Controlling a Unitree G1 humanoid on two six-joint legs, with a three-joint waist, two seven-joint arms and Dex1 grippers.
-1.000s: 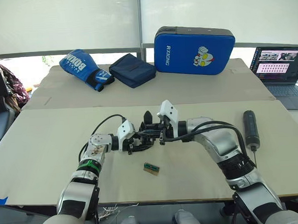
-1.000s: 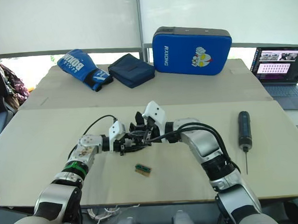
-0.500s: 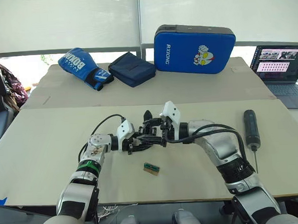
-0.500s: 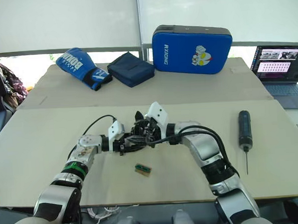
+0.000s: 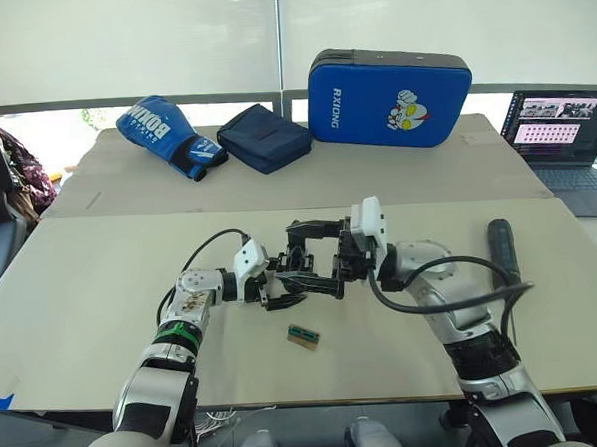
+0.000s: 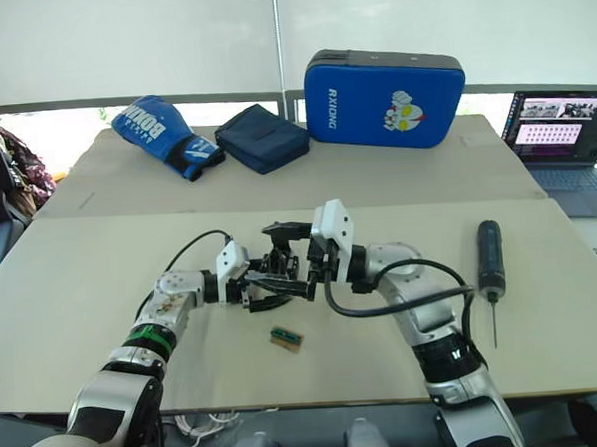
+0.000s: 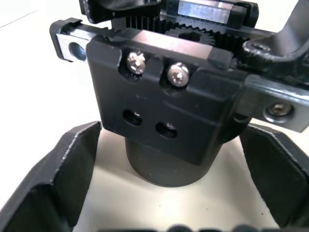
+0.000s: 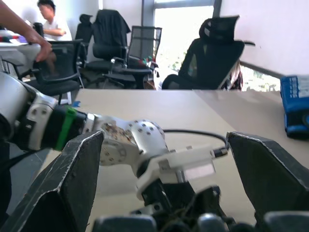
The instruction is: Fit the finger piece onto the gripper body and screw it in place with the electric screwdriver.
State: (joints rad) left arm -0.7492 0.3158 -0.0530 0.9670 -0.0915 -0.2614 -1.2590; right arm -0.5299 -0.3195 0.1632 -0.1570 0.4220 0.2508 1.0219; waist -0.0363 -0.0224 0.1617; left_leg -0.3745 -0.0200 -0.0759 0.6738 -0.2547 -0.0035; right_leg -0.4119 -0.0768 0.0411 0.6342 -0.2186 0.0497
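Note:
The gripper body point(image 7: 164, 96), a black block with two screw heads and two empty holes, stands on the table between my grippers. My left gripper point(image 5: 280, 291) is open; its fingers point(image 7: 63, 179) flank the body's round base with gaps on both sides. My right gripper point(image 5: 302, 255) is open wide just right of the body, one finger toward the back and one toward the front, holding nothing. I cannot pick out the finger piece among the black parts. The electric screwdriver point(image 6: 489, 257) lies on the table at the right, bit toward me.
A small green-and-brown block point(image 5: 303, 334) lies in front of the grippers. At the back are a blue boxing glove point(image 5: 167, 135), a dark blue pouch point(image 5: 264, 138) and a blue pad point(image 5: 388, 86). A laptop point(image 5: 564, 134) sits at the far right.
Both grippers opened. The right gripper let go, drew back to the right and turned so its fingers stand one at the back and one at the front. The left arm stayed in place.

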